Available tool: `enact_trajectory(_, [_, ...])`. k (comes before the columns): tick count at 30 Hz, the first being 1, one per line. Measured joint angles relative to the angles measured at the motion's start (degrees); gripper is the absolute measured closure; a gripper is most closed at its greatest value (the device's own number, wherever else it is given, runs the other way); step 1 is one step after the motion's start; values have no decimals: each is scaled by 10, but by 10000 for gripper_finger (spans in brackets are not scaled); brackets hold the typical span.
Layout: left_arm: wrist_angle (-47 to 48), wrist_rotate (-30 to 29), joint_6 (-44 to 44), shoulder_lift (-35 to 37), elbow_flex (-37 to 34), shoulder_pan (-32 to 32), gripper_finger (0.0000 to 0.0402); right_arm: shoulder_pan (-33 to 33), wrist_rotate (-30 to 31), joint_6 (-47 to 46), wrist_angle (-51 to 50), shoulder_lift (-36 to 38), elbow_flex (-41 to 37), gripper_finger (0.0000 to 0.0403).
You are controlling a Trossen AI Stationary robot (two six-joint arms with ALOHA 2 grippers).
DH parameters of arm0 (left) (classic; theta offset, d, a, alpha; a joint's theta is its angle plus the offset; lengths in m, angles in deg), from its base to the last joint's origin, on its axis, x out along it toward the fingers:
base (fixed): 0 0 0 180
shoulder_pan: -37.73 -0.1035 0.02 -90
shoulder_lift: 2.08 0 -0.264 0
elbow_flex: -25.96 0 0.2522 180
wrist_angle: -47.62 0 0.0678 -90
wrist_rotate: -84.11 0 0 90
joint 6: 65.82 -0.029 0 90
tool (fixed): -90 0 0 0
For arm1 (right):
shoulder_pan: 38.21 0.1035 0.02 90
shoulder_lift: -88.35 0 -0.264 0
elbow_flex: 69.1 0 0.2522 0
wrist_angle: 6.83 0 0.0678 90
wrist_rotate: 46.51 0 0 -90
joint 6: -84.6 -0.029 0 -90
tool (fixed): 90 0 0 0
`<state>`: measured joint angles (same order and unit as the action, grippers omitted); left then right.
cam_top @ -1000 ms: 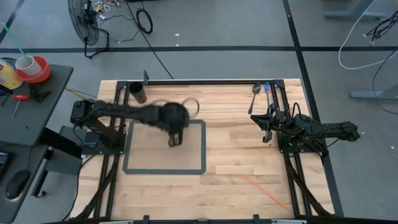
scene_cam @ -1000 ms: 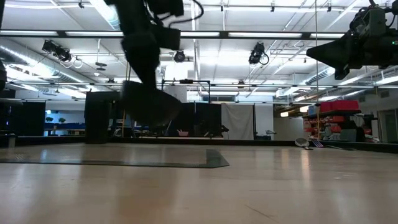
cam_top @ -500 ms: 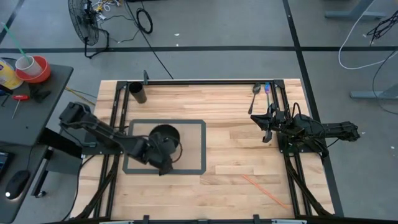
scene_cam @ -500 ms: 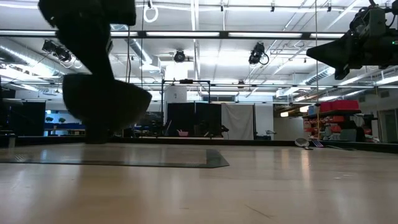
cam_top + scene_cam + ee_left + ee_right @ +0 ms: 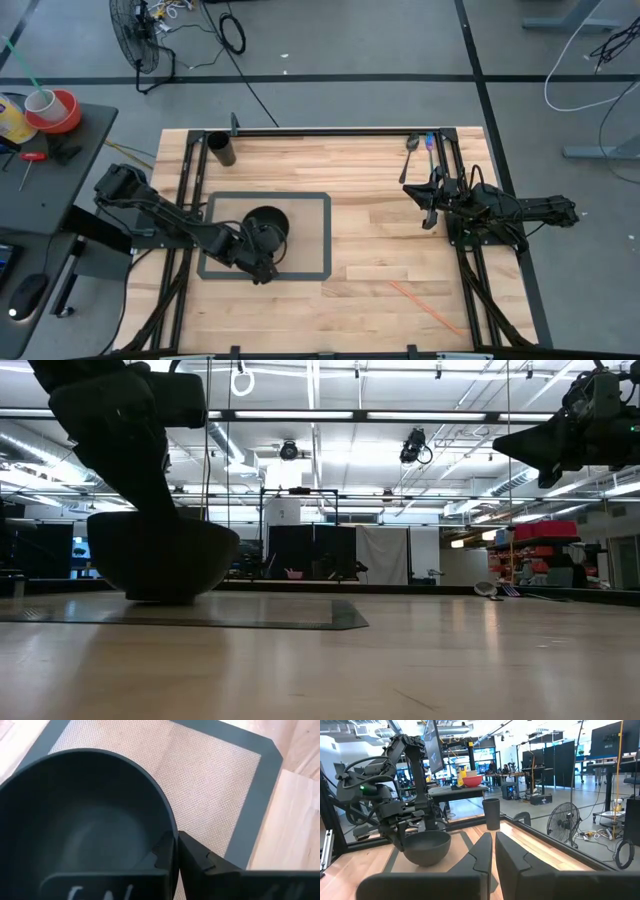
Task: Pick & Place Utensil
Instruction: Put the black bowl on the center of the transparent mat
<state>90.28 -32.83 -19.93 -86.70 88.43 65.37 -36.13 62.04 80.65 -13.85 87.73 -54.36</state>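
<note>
A black bowl (image 5: 266, 224) sits upright on the grey-bordered mat (image 5: 315, 200), around its middle; the low view shows the bowl (image 5: 160, 555) with its base down at the mat. My left gripper (image 5: 260, 250) is shut on the bowl's near rim. My right gripper (image 5: 425, 205) waits shut above the table's right side, touching nothing. A spoon (image 5: 413, 144) and a blue-handled utensil (image 5: 429, 140) lie at the far right corner. My left gripper (image 5: 176, 837) pinches the bowl's rim (image 5: 171, 827) on its near side, one finger inside the bowl (image 5: 85, 820) and one outside. The fingers come slanting down from the near left. The bowl stays upright, its base on the mat as far as the low view shows.
A black cup (image 5: 222, 150) stands at the far left corner, beyond the mat. An orange stick (image 5: 425, 302) lies near the right near edge. Bare wood lies between the mat and the right arm. The right wrist view shows the bowl (image 5: 426, 847) and cup (image 5: 491, 813).
My left gripper carried the bowl from above the mat's far right part toward the near left and down. The bowl hung clear of the table a second ago and now stands low on the mat. The gripper stayed shut on the rim. The right arm kept still.
</note>
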Motion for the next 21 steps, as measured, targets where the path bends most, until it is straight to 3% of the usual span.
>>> enact_trajectory(21, [26, 39, 15, 0, 1, 9, 376, 0, 0, 0, 0, 0, 0, 376])
